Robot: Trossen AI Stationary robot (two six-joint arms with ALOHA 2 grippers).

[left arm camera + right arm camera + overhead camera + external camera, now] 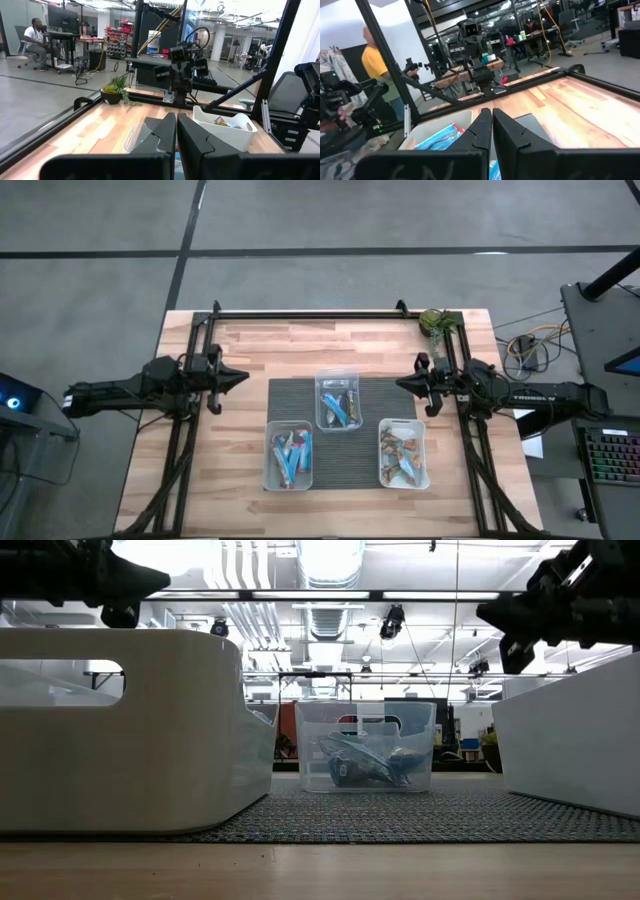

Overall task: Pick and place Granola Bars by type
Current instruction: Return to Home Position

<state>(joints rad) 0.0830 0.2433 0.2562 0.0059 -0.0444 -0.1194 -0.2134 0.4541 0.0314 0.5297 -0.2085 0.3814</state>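
- The left gripper (243,376) hangs over bare wood at the left side of the table (240,340). Its own wrist view shows its two fingers (162,132) pressed together with nothing between them
- The right gripper (399,383) hangs at the right edge of the dark mat (290,395), pointing toward the left one. Its jaws are also pressed together and empty
- The Granola Bars (339,410) all lie in three containers on the mat, between the two grippers and lower than both; neither gripper touches any bar
- The clear tub (337,373) at the middle of the mat holds a mix of blue and dark bars, also seen through its wall in the low view
- The left white bin (289,423) holds mostly blue bars, well apart from the left gripper
- The right white bin (403,421) holds orange and tan bars, near the right gripper but not under its tips
- A small green plant (433,323) sits at the table's far right corner
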